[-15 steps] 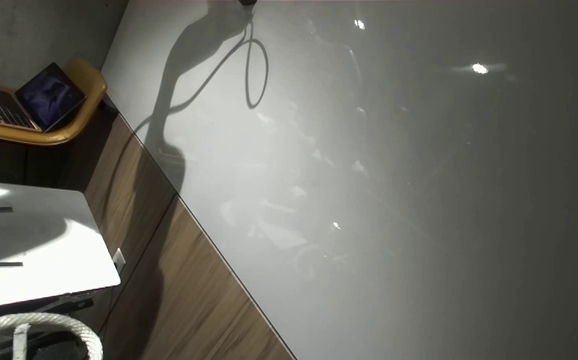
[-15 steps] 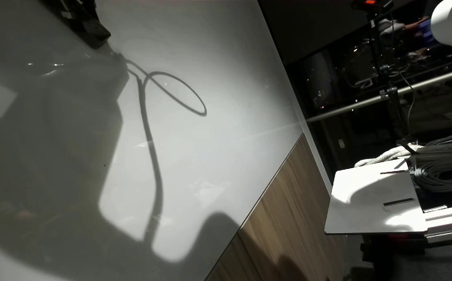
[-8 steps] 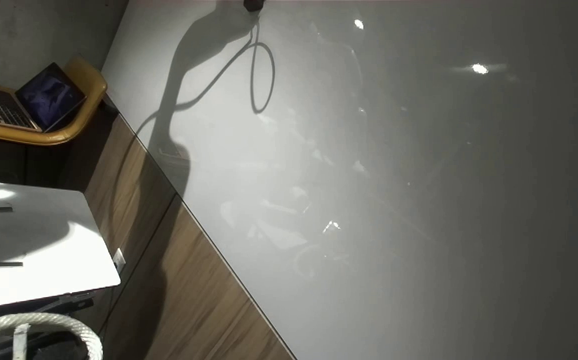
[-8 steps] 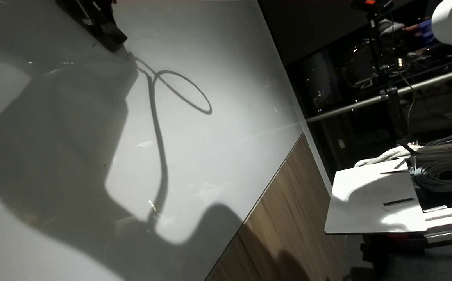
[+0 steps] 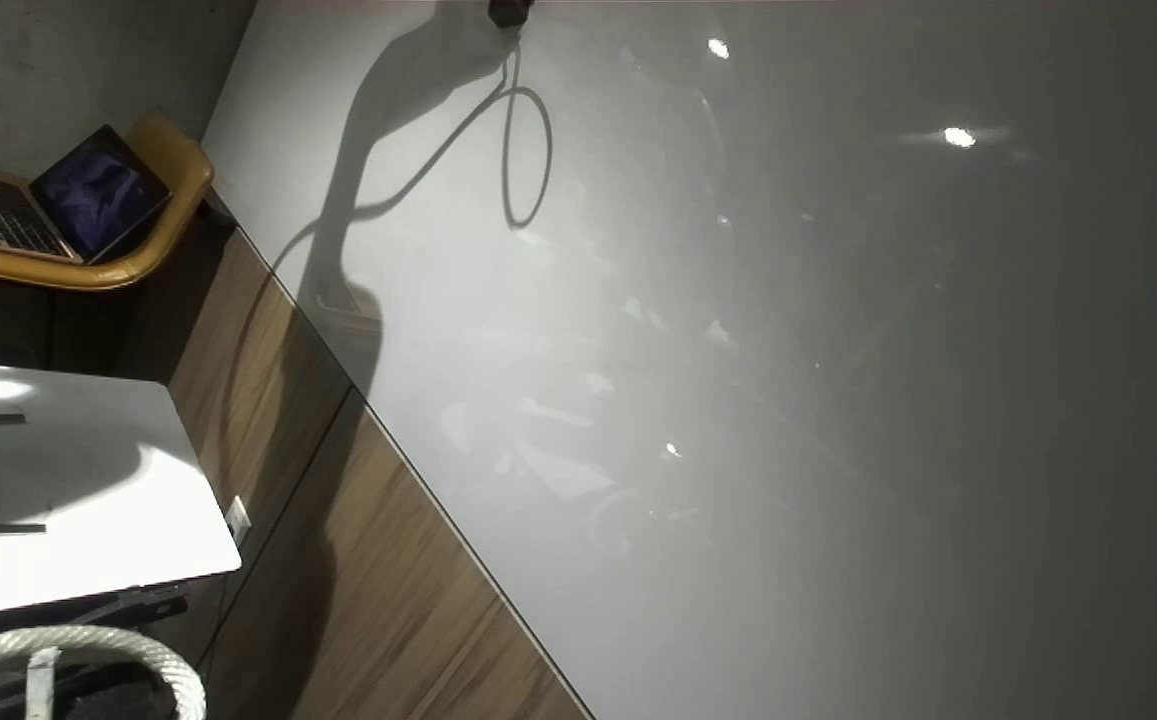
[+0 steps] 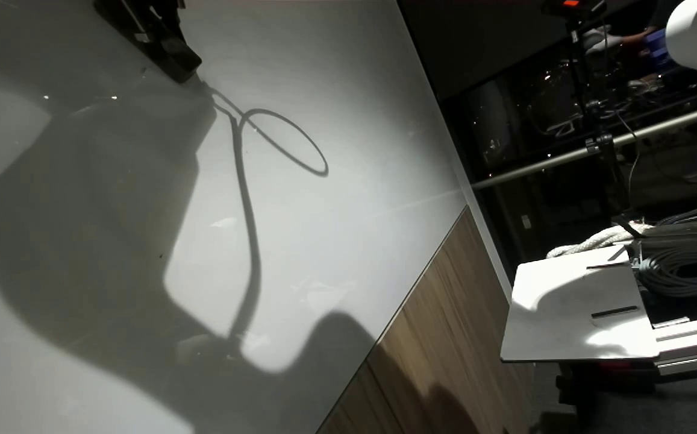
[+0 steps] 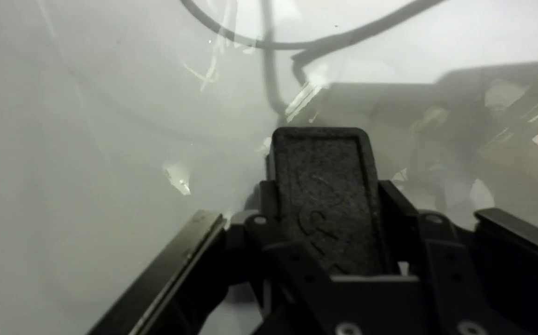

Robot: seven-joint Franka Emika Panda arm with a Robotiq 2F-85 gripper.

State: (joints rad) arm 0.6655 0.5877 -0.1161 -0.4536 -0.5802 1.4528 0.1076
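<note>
A glossy pale surface [image 7: 87,186] spreads beyond the gripper [image 7: 328,200], wood panelling [image 5: 418,540] and a laptop [image 5: 63,205] on a tan chair [image 5: 178,160] well apart from it, and the jaws have a dark block [image 7: 322,172] gripped between them, its far end poking out ahead; whether it touches the surface, I can't tell.
</note>
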